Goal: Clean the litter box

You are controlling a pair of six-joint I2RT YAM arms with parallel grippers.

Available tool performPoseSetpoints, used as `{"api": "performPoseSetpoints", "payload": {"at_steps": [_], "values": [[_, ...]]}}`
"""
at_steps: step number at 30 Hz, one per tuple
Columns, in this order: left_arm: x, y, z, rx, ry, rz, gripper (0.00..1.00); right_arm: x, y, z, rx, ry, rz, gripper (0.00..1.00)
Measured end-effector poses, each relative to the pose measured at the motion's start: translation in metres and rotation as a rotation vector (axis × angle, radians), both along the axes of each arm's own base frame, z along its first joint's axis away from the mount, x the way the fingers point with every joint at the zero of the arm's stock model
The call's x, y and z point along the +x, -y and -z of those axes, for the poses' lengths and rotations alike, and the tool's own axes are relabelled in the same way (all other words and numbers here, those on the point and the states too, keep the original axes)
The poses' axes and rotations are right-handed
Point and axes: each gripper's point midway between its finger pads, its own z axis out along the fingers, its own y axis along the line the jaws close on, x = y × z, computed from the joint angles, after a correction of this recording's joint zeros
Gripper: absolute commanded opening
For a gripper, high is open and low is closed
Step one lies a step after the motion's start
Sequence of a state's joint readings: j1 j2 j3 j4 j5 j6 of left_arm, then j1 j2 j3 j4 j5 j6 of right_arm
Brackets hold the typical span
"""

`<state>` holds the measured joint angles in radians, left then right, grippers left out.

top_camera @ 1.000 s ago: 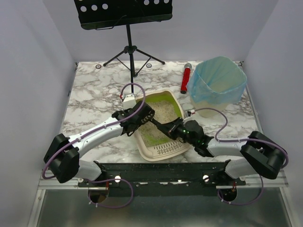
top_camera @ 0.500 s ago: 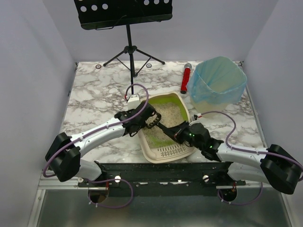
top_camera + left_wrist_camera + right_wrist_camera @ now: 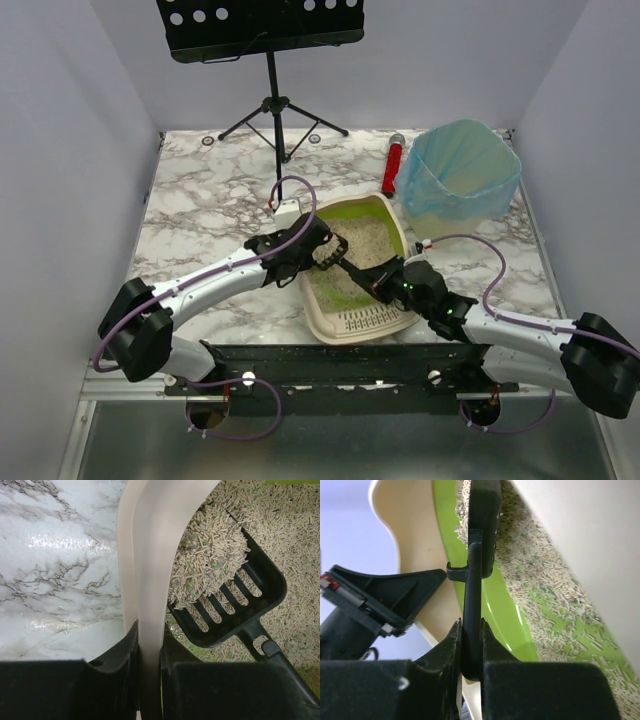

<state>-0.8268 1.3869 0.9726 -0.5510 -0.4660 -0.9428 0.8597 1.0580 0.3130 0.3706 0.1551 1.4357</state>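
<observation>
The beige litter box (image 3: pixel 322 322) with a lime-green inner rim and tan pellets lies at table centre, its slotted grille at the near end. My left gripper (image 3: pixel 318 248) is shut on the box's left wall (image 3: pixel 150 580). My right gripper (image 3: pixel 385 283) is shut on the handle of a black slotted scoop (image 3: pixel 474 580). The scoop head (image 3: pixel 260 605) sits inside the box, heaped with pellets (image 3: pixel 210 565), close to the left wall.
A bin lined with a translucent blue bag (image 3: pixel 458 180) stands at the back right. A red cylinder (image 3: pixel 392 167) lies to its left. A black music stand (image 3: pixel 272 90) stands at the back. Purple cables loop over both arms.
The litter box has shifted slightly to the right with my left gripper. My right arm has moved slightly to the right too, and the scoop has stayed at about the same place in the box.
</observation>
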Motion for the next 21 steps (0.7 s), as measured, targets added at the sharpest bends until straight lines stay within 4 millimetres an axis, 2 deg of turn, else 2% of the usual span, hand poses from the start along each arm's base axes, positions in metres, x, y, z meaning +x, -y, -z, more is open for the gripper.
{"api": "performPoseSetpoints", "payload": {"at_steps": [5, 15, 21], "values": [[0.002, -0.001, 0.0, 0.014, 0.008, 0.011, 0.0, 0.008, -0.006, 0.014, -0.05, -0.016, 0.006, 0.01], [0.004, -0.009, 0.001, 0.042, 0.008, -0.005, 0.0, 0.019, -0.016, 0.005, -0.06, 0.025, 0.004, 0.01], [0.002, -0.012, 0.002, 0.074, 0.005, 0.027, 0.0, 0.025, -0.012, -0.004, -0.076, 0.063, 0.029, 0.01]]}}
